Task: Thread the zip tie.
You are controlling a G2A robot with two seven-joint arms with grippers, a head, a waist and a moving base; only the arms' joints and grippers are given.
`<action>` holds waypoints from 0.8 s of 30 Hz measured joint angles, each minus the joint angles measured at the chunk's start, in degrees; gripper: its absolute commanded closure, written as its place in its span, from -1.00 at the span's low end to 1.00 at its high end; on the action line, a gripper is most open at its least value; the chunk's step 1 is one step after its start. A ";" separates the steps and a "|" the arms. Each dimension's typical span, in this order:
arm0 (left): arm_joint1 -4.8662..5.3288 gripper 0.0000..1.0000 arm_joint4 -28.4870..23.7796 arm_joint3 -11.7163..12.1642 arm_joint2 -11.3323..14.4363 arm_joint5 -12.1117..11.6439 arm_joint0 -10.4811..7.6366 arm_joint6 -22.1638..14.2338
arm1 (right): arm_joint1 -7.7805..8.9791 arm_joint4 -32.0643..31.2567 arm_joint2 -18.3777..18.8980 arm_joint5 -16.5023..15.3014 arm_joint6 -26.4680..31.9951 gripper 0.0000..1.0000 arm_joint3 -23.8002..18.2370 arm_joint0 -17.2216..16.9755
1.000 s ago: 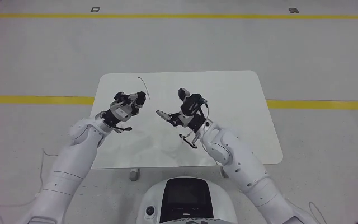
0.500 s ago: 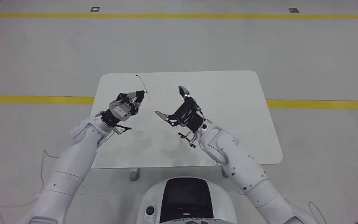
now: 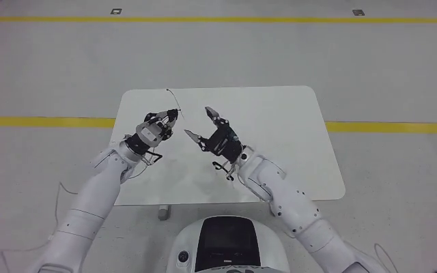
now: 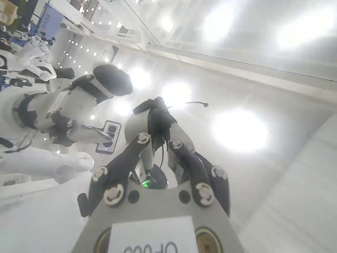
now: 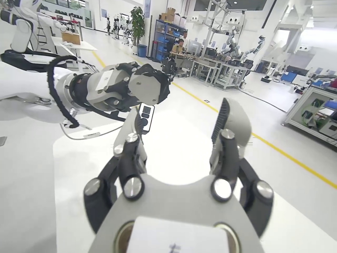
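Note:
A thin black zip tie sticks up and away from my left gripper, which is shut on its lower part above the left half of the white table. In the left wrist view the zip tie curves out past the pinched fingertips, ending in a small head. My right gripper hovers just right of the left one, open and holding nothing. In the right wrist view the right gripper has its wide gap turned toward the left gripper, a short distance off.
The white table has rounded corners, and its bare right half lies beside my right arm. A yellow floor line runs past both sides of the table.
My right gripper has swung left toward the left gripper, closing the gap between them. The left gripper with the zip tie has stayed essentially in place.

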 measured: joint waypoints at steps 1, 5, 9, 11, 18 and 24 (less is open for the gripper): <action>0.00 1.00 0.00 0.00 0.00 0.00 0.00 0.00 | -0.08 -0.02 -0.20 -0.05 0.01 0.54 0.23 0.19; 0.00 1.00 0.00 0.00 0.00 0.00 0.00 0.00 | -0.36 0.27 -0.81 -0.28 0.15 0.60 0.94 0.81; 0.00 1.00 0.00 0.00 0.00 0.00 0.00 0.00 | -0.67 0.39 -1.45 -0.45 0.26 0.66 1.59 1.55; 0.00 1.00 0.00 0.00 0.00 0.00 0.00 0.00 | -0.83 0.45 -1.72 -0.44 0.25 0.68 1.91 1.95; 0.00 1.00 0.00 0.00 0.00 0.00 0.00 0.00 | -1.32 0.68 -2.35 -0.53 -0.02 0.72 2.90 3.18; 0.00 1.00 0.00 0.00 0.00 0.00 0.00 0.00 | -1.71 0.97 -2.64 -0.54 -0.32 0.78 3.71 4.10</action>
